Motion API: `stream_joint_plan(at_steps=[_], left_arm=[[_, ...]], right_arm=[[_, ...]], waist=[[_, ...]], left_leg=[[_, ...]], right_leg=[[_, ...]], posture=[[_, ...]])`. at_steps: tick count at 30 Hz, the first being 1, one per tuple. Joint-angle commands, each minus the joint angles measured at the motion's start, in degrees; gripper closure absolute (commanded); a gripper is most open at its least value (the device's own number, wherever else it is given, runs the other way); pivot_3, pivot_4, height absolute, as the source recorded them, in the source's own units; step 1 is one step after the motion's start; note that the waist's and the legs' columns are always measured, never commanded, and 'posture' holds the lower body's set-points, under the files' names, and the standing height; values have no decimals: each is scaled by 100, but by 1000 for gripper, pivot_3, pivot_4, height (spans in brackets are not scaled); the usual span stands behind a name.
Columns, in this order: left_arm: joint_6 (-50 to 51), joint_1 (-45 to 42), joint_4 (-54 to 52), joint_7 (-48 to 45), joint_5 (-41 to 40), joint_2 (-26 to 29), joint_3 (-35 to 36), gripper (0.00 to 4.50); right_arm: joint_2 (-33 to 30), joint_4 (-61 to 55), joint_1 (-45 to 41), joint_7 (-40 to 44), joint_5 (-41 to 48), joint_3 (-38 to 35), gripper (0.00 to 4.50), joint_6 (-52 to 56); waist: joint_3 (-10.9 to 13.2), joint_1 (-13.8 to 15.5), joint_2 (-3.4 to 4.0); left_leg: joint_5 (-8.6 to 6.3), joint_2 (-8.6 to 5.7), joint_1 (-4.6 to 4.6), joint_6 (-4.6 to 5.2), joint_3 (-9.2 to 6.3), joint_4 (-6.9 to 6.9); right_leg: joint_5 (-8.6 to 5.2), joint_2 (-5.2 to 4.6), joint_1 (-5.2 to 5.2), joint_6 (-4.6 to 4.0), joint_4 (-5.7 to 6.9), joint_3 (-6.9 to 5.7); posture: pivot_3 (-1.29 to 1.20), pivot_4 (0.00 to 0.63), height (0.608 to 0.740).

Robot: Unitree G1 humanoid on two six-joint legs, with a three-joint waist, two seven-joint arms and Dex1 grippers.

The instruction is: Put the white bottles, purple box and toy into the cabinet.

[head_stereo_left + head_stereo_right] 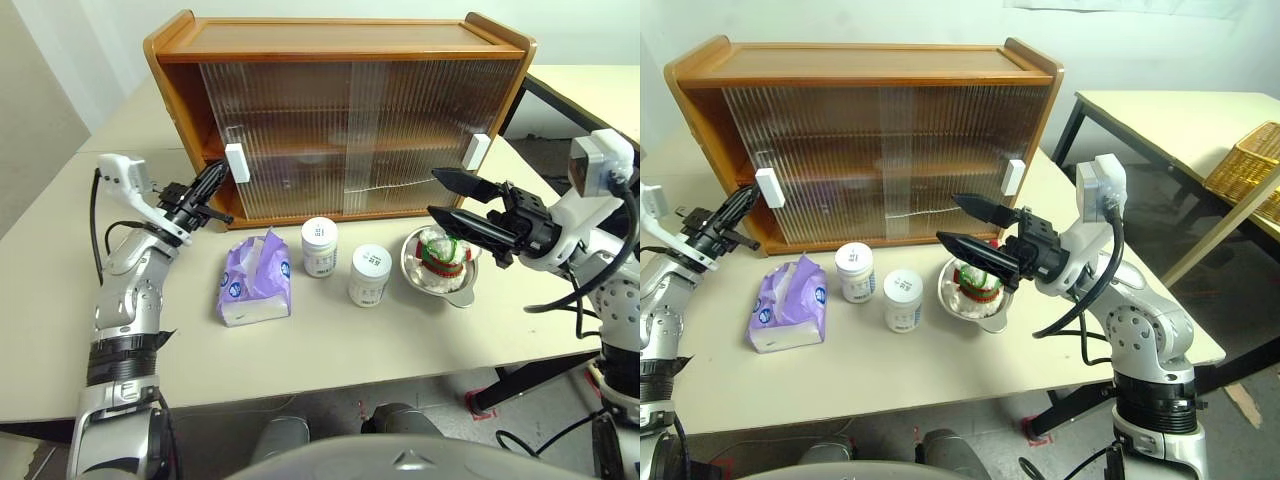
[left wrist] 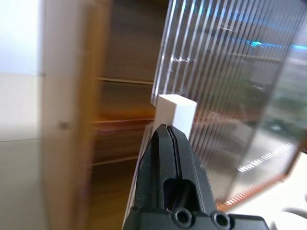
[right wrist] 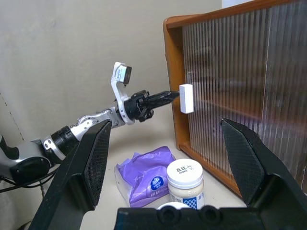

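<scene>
The left pincer [image 1: 216,176], fingers pressed together and holding nothing, is pointing at the cabinet's [image 1: 340,60] left white handle [image 1: 237,162]. The right pincer [image 1: 447,196] is hanging wide open and empty above the toy [image 1: 441,252] in its metal bowl [image 1: 462,290]. Two white bottles [image 1: 319,246] and the purple box [image 1: 254,280] are sitting on the surface [image 1: 400,340] before the cabinet.

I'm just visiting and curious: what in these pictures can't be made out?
- Cabinet contents: blurred by its ribbed doors, eye views.
- Toy: lower part sunk in the metal bowl, left eye view.
- Bottle label print: too small, eye views.
- Left gripper against handle: contact unclear, blurred left wrist view.
</scene>
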Motion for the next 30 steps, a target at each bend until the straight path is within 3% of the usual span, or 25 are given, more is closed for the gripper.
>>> stream_joint_plan(at_steps=[1, 9, 19, 25, 30], left_arm=[[235, -240, -136, -48, 53, -86, -259, 4451], [345, -618, -87, -98, 109, -185, -456, 4451], [640, 268, -1018, 272, -182, -25, 210, 4451], [430, 272, -772, 597, -61, 79, 705, 4451], [373, 145, -454, 711, 187, 136, 593, 4451]], right_arm=[[11, -118, 40, -40, 70, -57, 0, -26], [32, -196, 90, -146, 137, -111, 0, -28], [-16, -130, 78, -95, 146, -78, 0, 2], [-49, -2, -41, -2, 112, -25, 0, 26], [-29, 32, -108, 12, 89, 4, 0, 22]], waist=[[0, 0, 0], [0, -62, 0], [1, -167, 1], [1, -158, 2], [1, -122, 2]], left_leg=[[0, 0, 0, 0, 0, 0], [-2, -1, -4, 3, 2, -1], [-9, -6, -7, 15, 7, -7], [-9, -6, -3, 15, 6, -7], [-10, -6, -4, 13, 6, -8]], right_leg=[[0, 0, 0, 0, 0, 0], [1, 0, -2, 5, -4, 1], [-3, 1, -5, 17, -14, 9], [-3, 0, -5, 15, -14, 14], [-2, -4, -7, 12, -14, 42]], posture=[[-143, 3, 740], [-163, 0, 740], [-135, 5, 740], [-121, 4, 740], [-118, 3, 740]])
